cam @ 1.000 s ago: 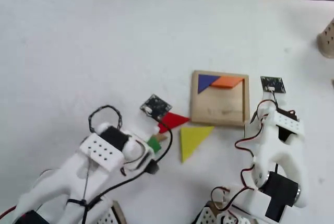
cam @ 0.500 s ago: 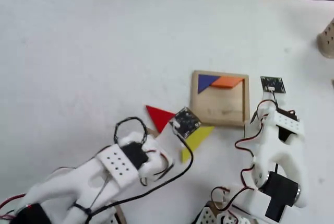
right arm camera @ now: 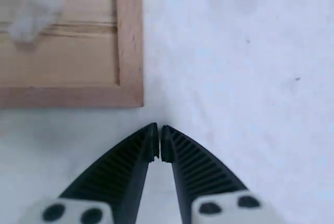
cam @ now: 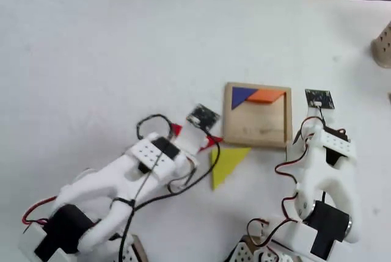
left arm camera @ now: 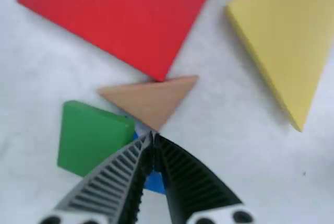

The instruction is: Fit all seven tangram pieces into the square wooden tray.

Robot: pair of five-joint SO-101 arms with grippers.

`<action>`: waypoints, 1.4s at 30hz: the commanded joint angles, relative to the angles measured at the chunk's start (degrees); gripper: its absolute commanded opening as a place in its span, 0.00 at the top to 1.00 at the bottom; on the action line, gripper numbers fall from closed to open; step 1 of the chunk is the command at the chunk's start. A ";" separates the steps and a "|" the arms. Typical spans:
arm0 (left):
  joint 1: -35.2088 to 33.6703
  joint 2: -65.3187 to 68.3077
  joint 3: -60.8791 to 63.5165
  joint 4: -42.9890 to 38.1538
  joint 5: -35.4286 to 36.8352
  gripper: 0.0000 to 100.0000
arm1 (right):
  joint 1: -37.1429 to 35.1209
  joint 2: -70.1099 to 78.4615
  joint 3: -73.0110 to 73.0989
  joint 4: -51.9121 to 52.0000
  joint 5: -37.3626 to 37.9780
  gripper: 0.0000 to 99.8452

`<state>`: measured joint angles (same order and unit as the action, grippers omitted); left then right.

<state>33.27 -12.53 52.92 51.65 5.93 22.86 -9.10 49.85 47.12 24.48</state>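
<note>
The square wooden tray (cam: 256,129) holds a blue triangle (cam: 242,95) and an orange piece (cam: 267,95) along its far edge. My left gripper (left arm camera: 153,141) is shut, its tip at the corner of a small tan triangle (left arm camera: 148,100). A green square (left arm camera: 90,136) lies beside it and a blue piece (left arm camera: 155,181) under the fingers. The large red triangle (left arm camera: 130,20) and the yellow triangle (left arm camera: 284,41) lie just beyond. My right gripper (right arm camera: 158,143) is shut and empty on the cloth, just off the tray's corner (right arm camera: 129,85).
The left arm (cam: 153,155) covers most of the red triangle (cam: 212,140); the yellow triangle (cam: 226,161) lies at the tray's near left. The right arm (cam: 324,152) stands at the tray's right side. A cone-shaped wooden object (cam: 383,45) sits at the far right edge.
The left arm has swung right and then back toward the far side, over the loose pieces. The red triangle has not moved. The right arm has not moved.
</note>
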 commanded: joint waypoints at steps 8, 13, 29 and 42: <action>-16.22 0.04 -4.13 -3.16 0.35 0.98 | -0.04 -0.13 -1.67 0.48 0.62 0.98; -16.92 -3.38 -3.69 0.79 -4.40 0.98 | -0.04 -0.13 -1.67 0.48 0.62 0.98; -19.91 -41.10 16.97 5.80 0.97 0.77 | -0.04 -0.04 -1.67 0.40 0.70 0.98; -17.27 -10.95 3.08 10.90 10.64 0.69 | -0.04 0.04 -1.76 0.22 0.70 0.98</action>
<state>12.97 -28.79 60.84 61.76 14.11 22.86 -9.10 49.85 47.12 24.48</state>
